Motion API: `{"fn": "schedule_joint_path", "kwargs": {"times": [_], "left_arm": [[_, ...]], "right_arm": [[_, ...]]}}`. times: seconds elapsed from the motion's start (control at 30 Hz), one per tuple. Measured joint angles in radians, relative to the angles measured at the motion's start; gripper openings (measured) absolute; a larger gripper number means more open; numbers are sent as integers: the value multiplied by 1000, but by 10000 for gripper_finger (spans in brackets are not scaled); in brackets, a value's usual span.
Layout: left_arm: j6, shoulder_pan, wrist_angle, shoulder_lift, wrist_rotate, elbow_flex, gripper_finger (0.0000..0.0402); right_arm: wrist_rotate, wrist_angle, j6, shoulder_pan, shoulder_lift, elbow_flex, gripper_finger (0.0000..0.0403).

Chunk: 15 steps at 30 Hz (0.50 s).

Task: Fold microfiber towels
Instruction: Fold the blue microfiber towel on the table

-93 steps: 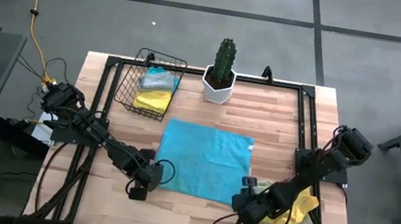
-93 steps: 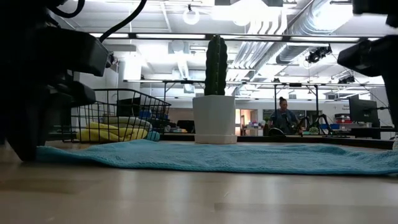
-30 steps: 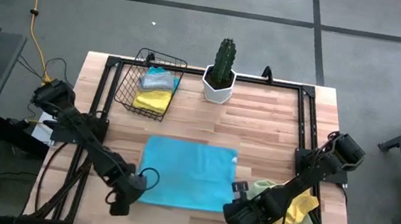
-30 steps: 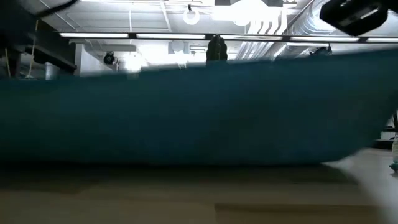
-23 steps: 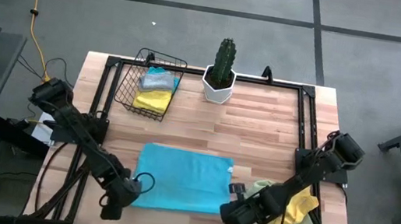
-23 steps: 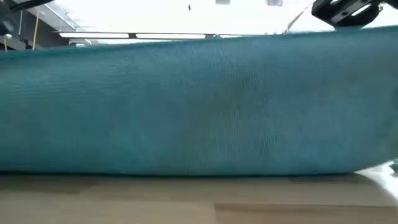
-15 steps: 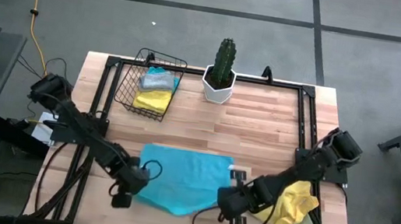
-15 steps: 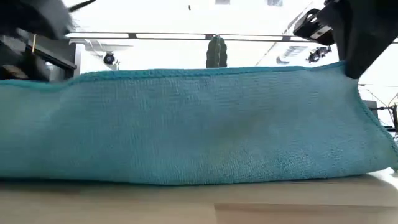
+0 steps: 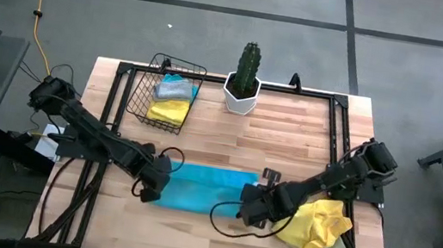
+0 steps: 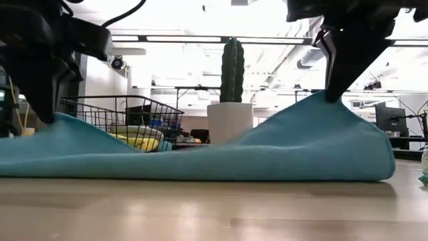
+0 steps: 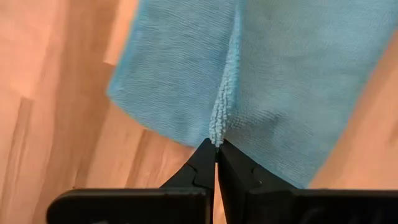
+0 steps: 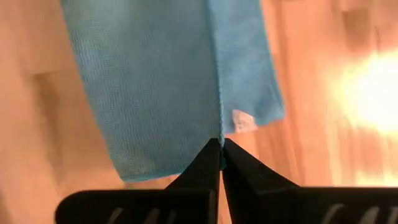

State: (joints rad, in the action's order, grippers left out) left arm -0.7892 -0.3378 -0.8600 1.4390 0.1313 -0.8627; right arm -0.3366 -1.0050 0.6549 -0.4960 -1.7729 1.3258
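Turquoise towel [image 9: 199,188] folded on bench [image 9: 288,142], long axis left–right. Left gripper [image 9: 154,186] pinched shut on left end, right gripper [image 9: 246,207] on right end.

High overhead; low table-level; wrists close; all share blue towel [image 9: 199,189].

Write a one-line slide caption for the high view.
Both end effectors, left and right, pinch the folded blue towel on the table.
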Motion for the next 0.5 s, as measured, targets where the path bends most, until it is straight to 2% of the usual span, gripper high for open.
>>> {"fn": "schedule_joint_path", "kwargs": {"times": [0.23, 0.5], "left_arm": [[-142, -2, 0, 14, 60, 35, 0], [-187, -3, -8, 14, 121, 47, 0]], "right_arm": [[-7, -19, 22, 51, 0, 0, 0], [-5, -24, 64, 116, 0, 0, 0]]}}
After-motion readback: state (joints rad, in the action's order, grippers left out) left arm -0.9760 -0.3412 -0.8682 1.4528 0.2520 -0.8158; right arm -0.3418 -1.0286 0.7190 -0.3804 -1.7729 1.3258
